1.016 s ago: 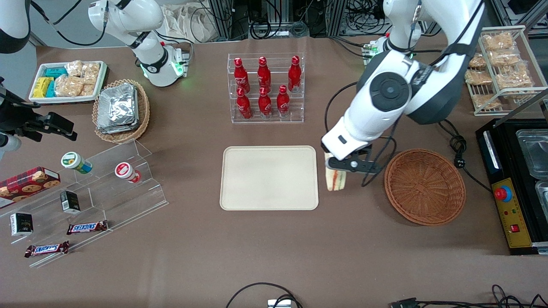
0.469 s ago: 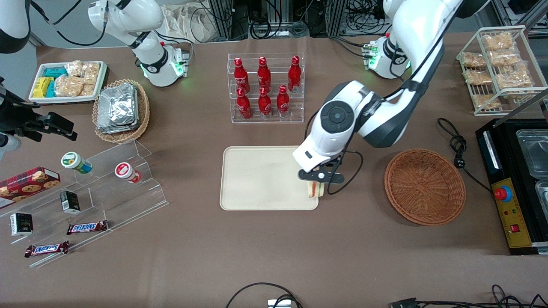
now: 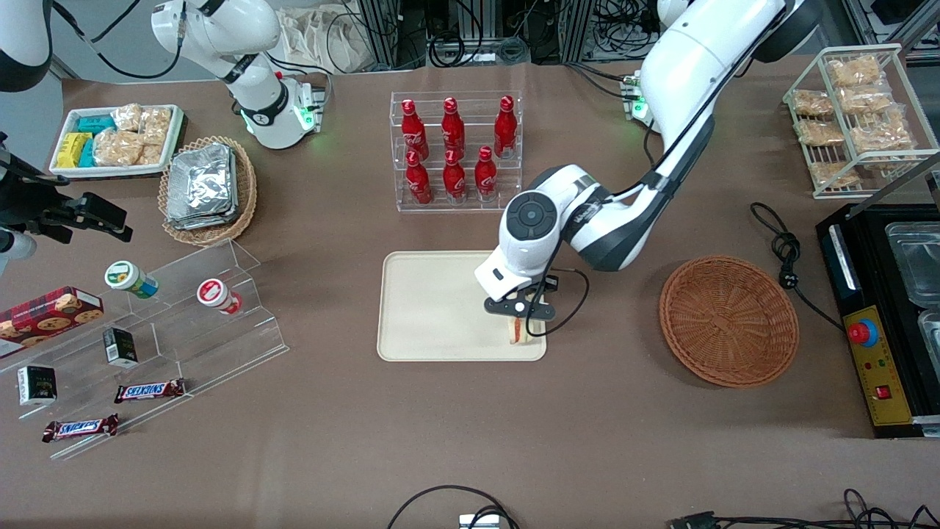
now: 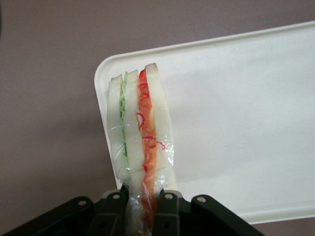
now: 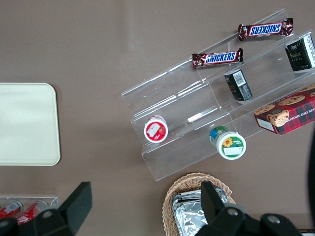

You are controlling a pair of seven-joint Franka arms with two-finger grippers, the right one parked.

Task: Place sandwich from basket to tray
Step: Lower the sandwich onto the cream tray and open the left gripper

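Soft white bread makes the sandwich (image 4: 140, 132) light and easy to squash, and its thin clear wrap looks slippery. The gripper (image 3: 518, 314) pinches it at one end, so it hangs over the corner of the tray (image 3: 433, 308) nearest the basket (image 3: 728, 320). A gentle hold across the flat bread sides seems best, not on the filling edge.
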